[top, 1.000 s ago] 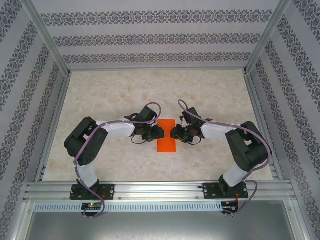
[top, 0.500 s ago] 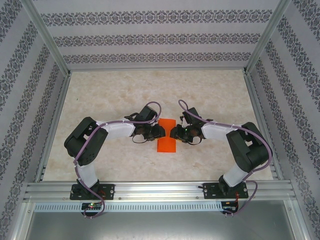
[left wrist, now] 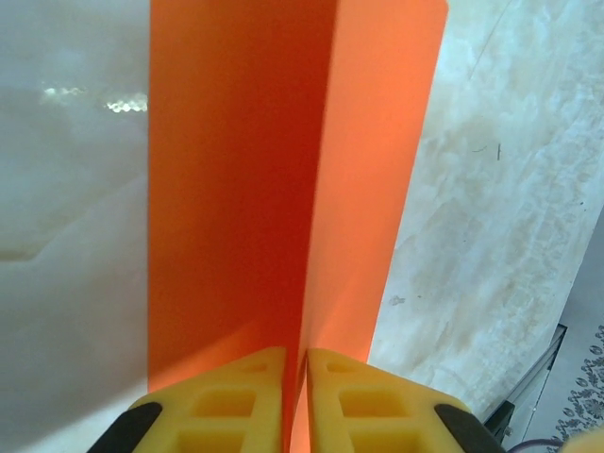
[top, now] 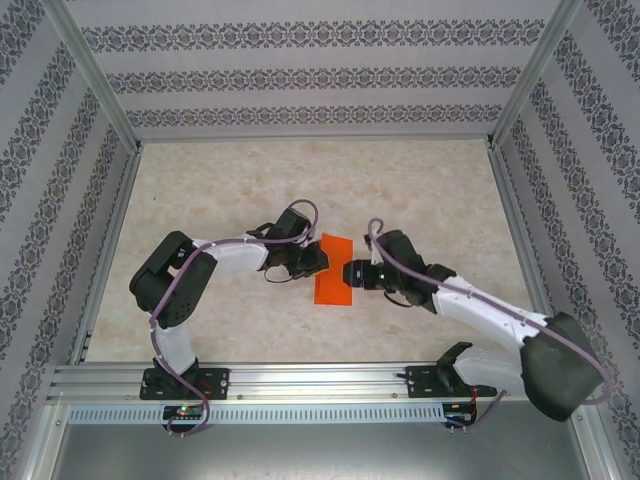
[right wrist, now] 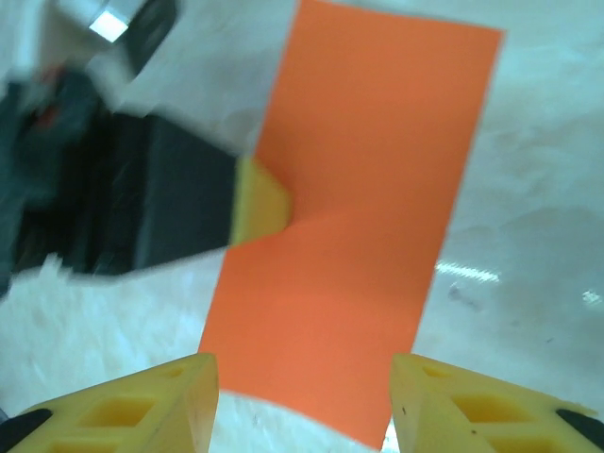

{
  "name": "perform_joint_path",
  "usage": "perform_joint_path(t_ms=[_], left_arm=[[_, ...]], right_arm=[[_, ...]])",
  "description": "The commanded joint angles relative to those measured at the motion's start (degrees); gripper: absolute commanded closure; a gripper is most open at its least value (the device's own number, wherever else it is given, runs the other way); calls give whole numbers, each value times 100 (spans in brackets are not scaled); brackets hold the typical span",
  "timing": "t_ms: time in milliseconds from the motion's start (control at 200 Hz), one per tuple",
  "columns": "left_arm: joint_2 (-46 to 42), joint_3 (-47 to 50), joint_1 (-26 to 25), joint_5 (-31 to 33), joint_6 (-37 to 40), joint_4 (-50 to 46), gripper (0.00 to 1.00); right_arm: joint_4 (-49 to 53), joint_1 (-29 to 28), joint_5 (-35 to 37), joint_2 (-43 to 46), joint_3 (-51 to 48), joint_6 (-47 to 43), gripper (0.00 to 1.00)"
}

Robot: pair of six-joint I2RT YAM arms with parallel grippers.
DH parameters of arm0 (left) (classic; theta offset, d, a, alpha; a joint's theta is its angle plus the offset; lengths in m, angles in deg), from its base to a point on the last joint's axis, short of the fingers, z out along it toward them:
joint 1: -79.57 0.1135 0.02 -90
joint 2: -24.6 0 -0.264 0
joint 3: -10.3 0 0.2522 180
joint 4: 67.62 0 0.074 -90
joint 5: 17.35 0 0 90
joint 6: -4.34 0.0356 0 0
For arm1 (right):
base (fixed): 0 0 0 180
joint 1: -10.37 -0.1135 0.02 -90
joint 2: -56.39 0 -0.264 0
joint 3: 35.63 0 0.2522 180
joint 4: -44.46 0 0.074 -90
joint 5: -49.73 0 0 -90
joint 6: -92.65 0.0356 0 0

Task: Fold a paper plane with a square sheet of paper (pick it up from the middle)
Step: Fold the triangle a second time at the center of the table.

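1. Bench (top: 420, 190): pale marbled top, with patterned walls (top: 300, 80) on three sides and a metal rail (top: 320, 380) at the near edge.
2. Left arm (top: 230, 258) and right arm (top: 480, 310): both reach inward and meet at mid-bench.
3. Orange paper (top: 333, 275): plain, folded to a narrow rectangle, lying mid-bench between the two hands and slightly tilted in the top view. In the left wrist view it shows two leaves (left wrist: 245, 189) meeting along a centre line, with the far end cut off by the frame. Can't tell whether it is lifted or resting.
4. Left hand (top: 318, 262): yellow fingers (left wrist: 236, 396) pressed together, pinching the paper's long left edge.
5. Right hand (top: 350, 273): yellow fingers (right wrist: 179, 396) spread wide just beside the paper's right edge. No contact is visible.
6. In the right wrist view the left hand is blurred and hard to make out.
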Motion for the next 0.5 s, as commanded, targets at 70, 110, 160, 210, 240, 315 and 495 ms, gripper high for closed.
perform_joint_path(t_ms=[70, 110, 160, 210, 240, 315, 495], left_arm=[[105, -202, 49, -154, -96, 82, 86], [101, -210, 54, -158, -107, 92, 86], [110, -221, 53, -159, -121, 99, 86], [114, -229, 54, -172, -147, 105, 86], [113, -237, 54, -175, -148, 113, 86], [107, -248, 54, -198, -156, 115, 86], [113, -239, 54, -185, -160, 107, 86]], right_arm=[[-440, -1271, 1642, 438, -401, -1265, 44], [-448, -1529, 1852, 382, -357, -1452, 43], [-392, -1834, 2189, 229, -245, -1604, 42], [-375, -2048, 2391, 7, -107, -1759, 40], [-357, -2151, 2517, -150, 1, -1833, 38], [-269, -2356, 2891, -607, 290, -1936, 37], [-308, -2581, 2998, -1562, 836, -2200, 36]])
